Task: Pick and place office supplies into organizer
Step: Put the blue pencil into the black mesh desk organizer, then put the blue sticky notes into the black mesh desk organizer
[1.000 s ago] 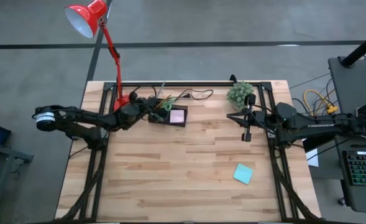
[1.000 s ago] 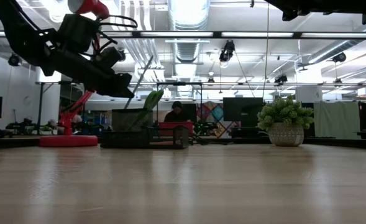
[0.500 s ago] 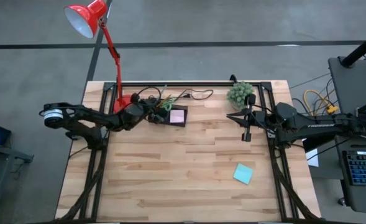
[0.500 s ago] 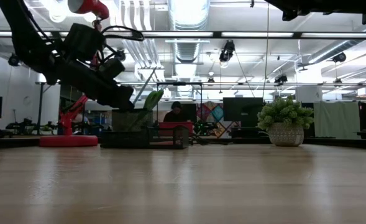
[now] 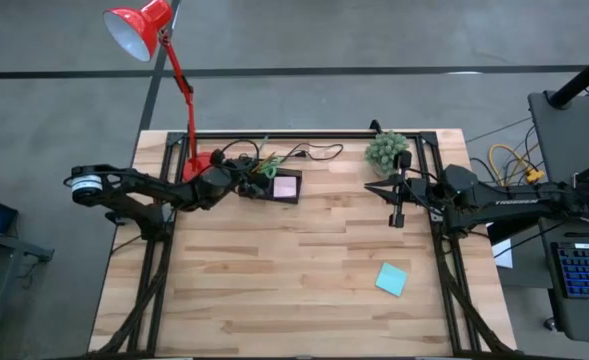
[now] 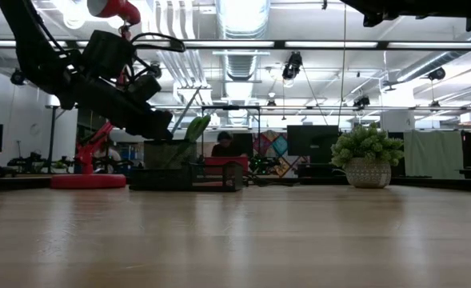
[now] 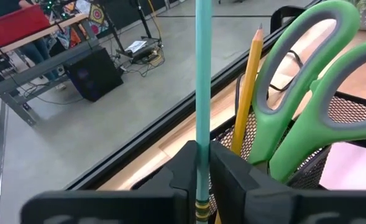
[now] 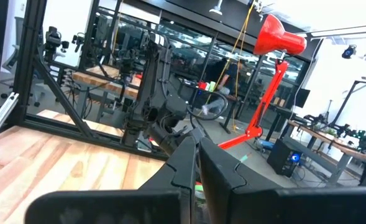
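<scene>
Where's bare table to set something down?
Free: the wide wood between the organizer at the back and the teal sticky pad near the front right. Crowded: back left corner, with the left gripper, red lamp base and black cable.

From my station, the only lettering I can find is small pale print along the dark right arm (image 5: 509, 200) in the high view, possibly a brand name, too small to read.
</scene>
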You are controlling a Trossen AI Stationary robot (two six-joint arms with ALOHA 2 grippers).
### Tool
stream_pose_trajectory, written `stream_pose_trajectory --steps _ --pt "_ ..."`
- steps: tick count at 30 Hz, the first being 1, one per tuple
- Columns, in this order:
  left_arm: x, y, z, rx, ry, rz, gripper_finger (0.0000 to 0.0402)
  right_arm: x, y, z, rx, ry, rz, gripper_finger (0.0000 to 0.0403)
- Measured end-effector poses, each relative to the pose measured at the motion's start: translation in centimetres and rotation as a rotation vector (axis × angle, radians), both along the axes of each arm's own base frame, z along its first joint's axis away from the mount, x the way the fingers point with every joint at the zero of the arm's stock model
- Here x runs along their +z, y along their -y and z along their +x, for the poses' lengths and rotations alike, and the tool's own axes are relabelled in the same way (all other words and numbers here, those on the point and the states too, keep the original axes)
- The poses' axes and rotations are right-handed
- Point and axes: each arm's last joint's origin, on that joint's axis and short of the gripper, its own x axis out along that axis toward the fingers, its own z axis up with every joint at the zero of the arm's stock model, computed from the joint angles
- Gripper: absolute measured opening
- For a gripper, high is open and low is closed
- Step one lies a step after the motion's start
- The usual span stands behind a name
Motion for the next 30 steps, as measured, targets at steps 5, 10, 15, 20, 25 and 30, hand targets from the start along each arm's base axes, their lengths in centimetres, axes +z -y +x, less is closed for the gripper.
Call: stream_pose_trajectory --steps 5,10,15,20,25,30 --pt "0.0 0.0 0.0 0.000 0.000 0.000 0.0050 0.0 0.0 0.0 0.000 0.000 0.000 0.0013" --pt "0.0 0.0 0.0 -0.004 -0.011 0.009 0.0060 0.0 0.0 0.0 0.000 0.000 -0.001 0.0013" --pt "0.1 0.0 0.0 -0.006 -0.001 0.012 0.0061 0.0 0.0 0.0 0.000 0.000 -0.004 0.0013" --pt "1.4 0.1 0.2 -0.063 0.088 0.031 0.0062 0.0 0.0 0.0 -0.001 0.000 -0.008 0.0013" --pt "3.4 0.5 0.1 -0.126 0.154 0.071 0.0062 0.0 0.0 0.0 -0.001 0.000 -0.011 0.0013" --pt "5.7 1.7 0.0 -0.298 0.267 0.082 0.0062 0.0 0.0 0.0 -0.001 0.000 -0.011 0.0013"
